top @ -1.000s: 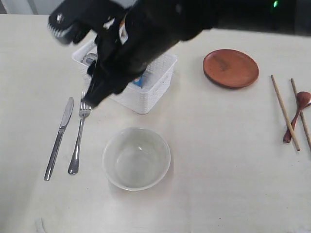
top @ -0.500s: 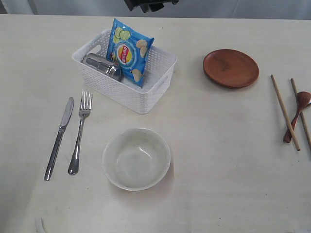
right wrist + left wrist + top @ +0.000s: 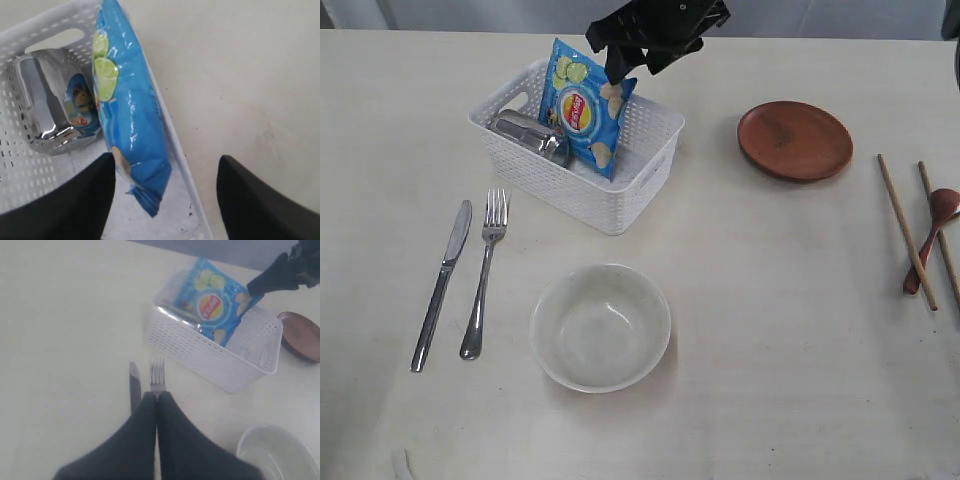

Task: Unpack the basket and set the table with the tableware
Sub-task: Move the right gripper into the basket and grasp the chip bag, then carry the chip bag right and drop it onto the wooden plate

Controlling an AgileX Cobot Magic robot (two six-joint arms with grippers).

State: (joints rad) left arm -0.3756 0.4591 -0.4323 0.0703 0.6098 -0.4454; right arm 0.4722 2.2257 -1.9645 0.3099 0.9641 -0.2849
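Right gripper [image 3: 165, 167] is hovering part open over the blue chip bag [image 3: 582, 105], steel cup [image 3: 530, 135] at its 9 o'clock; left gripper [image 3: 157, 399] is sitting closed.

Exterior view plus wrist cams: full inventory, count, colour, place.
basket: 1, white, upper left
chip bag: 1, blue, upright in basket
cup: 1, steel, in basket
knife: 1, steel, left of fork
fork: 1, steel, before basket
bowl: 1, off-white, centre front
plate: 1, brown, right of basket
chopsticks: 2, wooden, far right
spoon: 1, red-brown, crossing chopsticks
table: 1, cream
right pincer: black, open, over bag
left pincer: black, shut, high above table
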